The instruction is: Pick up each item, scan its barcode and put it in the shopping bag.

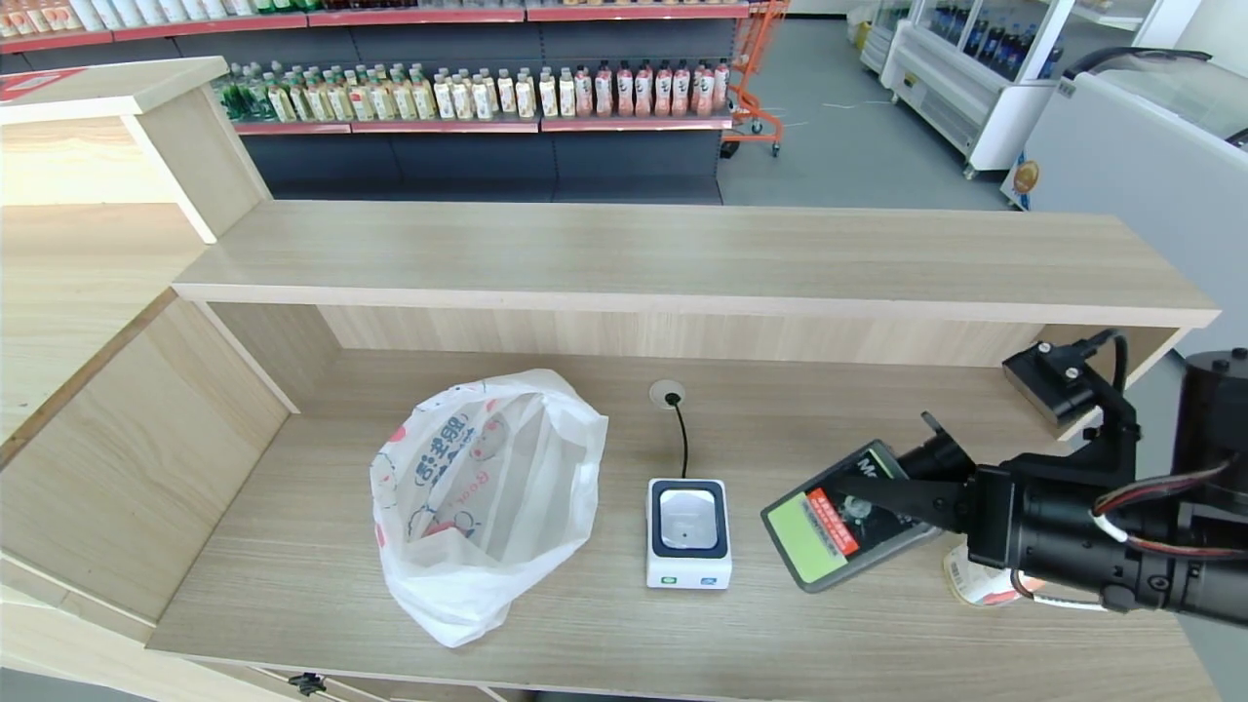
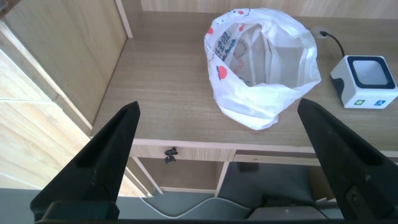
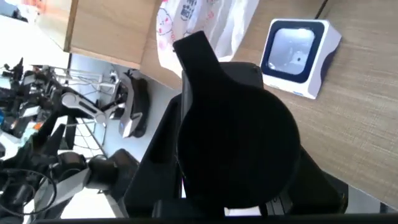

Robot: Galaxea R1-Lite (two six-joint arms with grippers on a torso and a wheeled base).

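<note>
Misreading looks likeliest, since the right fingers clamp the flat dark packet by one end, tilted above the worktop just right of the scanner, where a wrongly turned face would not scan, while the left fingers hang spread, empty, before the shopping bag.

Light wood counter is sitting beneath a raised ledge of the same laminate. Behind it, a dark shelf unit is carrying rows of drink bottles (greenish toward the left, pink toward the right). Grey floor is running past an orange trolley toward white glass-topped freezers. Even light is falling throughout.
</note>
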